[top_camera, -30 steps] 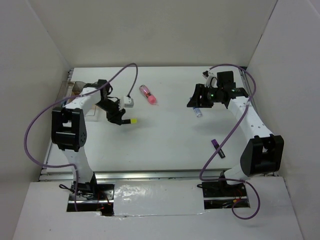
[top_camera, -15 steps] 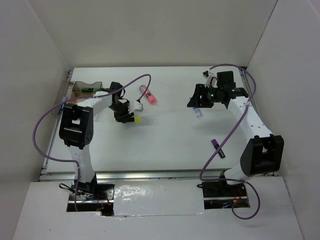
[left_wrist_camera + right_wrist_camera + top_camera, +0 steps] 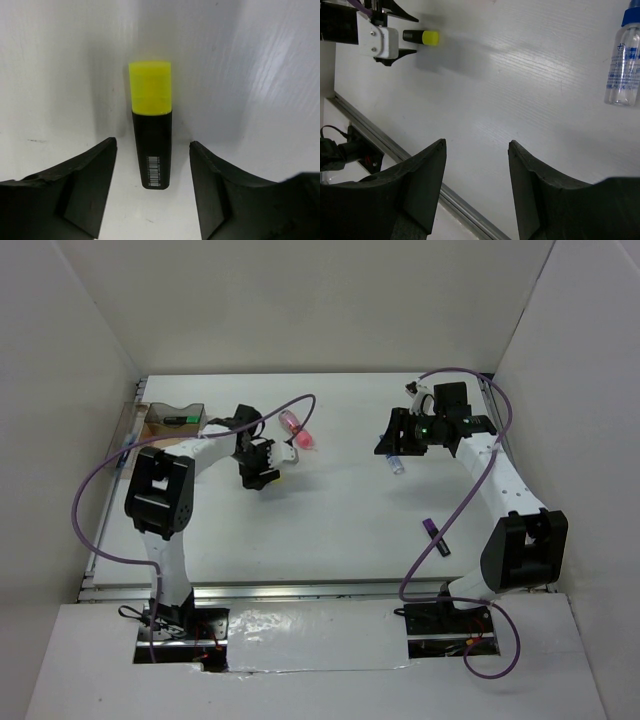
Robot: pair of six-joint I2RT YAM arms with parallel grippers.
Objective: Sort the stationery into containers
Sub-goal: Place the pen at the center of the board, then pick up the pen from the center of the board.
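Lying loose on the white table (image 3: 340,520), left of centre, the yellow-capped black highlighter (image 3: 151,132) sits between the jaws of the left gripper (image 3: 152,145), which are closing but still touch nothing. It probably still needs grasping and carrying to the clear box (image 3: 175,420) at far left. A barcode marks its barrel; no brand is readable. The right gripper (image 3: 476,145) hangs open and empty.

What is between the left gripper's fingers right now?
The yellow-capped highlighter, lying on the table with a gap to each finger of the open left gripper; the left wrist view shows it.
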